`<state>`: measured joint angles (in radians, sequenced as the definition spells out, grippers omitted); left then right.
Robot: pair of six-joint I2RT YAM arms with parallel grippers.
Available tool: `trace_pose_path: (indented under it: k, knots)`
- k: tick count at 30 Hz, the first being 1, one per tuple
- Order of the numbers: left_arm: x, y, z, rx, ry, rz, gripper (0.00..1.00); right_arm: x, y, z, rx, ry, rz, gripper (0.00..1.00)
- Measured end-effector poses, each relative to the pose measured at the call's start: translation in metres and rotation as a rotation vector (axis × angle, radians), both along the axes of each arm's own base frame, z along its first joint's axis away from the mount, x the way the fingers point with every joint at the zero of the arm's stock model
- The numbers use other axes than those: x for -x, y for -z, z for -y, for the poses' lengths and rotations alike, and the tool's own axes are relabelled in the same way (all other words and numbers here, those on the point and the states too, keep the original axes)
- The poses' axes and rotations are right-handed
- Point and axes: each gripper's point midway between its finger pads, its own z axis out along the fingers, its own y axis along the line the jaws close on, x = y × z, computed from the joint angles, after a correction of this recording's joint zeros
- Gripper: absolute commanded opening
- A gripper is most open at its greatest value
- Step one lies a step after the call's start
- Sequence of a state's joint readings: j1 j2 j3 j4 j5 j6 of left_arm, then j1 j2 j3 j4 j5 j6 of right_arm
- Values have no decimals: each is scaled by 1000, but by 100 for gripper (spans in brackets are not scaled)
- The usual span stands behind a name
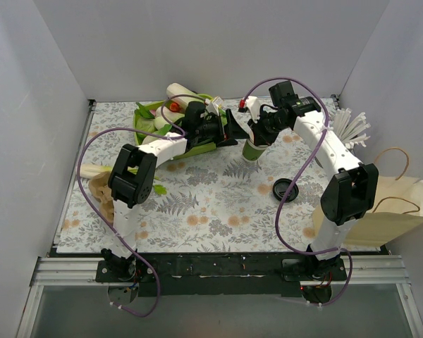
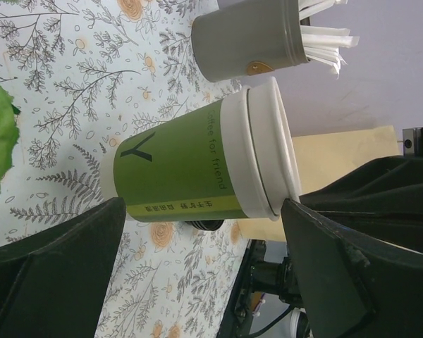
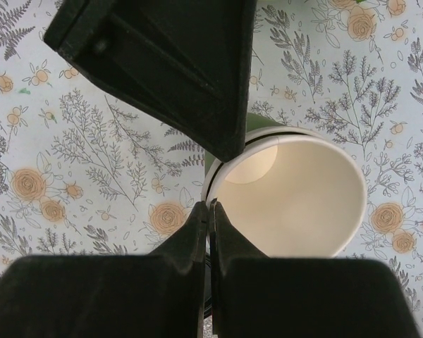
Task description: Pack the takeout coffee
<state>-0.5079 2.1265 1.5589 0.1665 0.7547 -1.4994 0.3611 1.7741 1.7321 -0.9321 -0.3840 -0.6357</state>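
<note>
Takeout coffee (image 1: pixel 254 149) first, where is it?

Held up off the table (image 1: pixel 197 211) by its rim, toward the back, between the two grippers. No lid on it. The black lid (image 1: pixel 285 190) lies flat nearer the front, apart from the cup. The paper bag (image 1: pixel 384 211) is off at the right edge.

Grippers?

The right gripper (image 3: pixel 209 205) is clenched, tips together right at the cup's rim (image 3: pixel 296 132). From its wrist view the paper wall looks nipped between them. The left gripper (image 2: pixel 204 205) is spread wide, one finger either side of the cup body, not touching it as far as I can see.

How will it handle?

Light, I'd say. The inside is cream and looks dry, no liquid showing. It's thin paper, so the wall is soft and will dent or go oval under a hard squeeze. The rolled rim is the stiff part. It's tall for its base, so the takeout coffee tips easily.

Where to grab?

My guess is round the green body, about mid-height, wide jaws, gentle close. The rim nip works for steadying but could crease the edge and get in the lid's way. The lid wants pressing on evenly, with the cup braced.
</note>
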Motion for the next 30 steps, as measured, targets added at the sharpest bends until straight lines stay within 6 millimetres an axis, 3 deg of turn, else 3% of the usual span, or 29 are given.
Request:
trace_pose_path:
  k: [12, 19, 26, 30]
  knots:
    - [-7, 16, 4, -10, -10, -26, 93, -3, 2, 1, 12, 8, 2, 1]
    - [-19, 20, 8, -33, -34, 7, 93, -18, 11, 5, 38, 32, 57, 1]
    - [-24, 39, 8, -78, -45, 8, 93, -32, 35, 3, 29, 40, 119, 1]
    - [-25, 40, 8, -91, -49, 26, 93, -40, 30, 1, 22, 43, 158, 1]
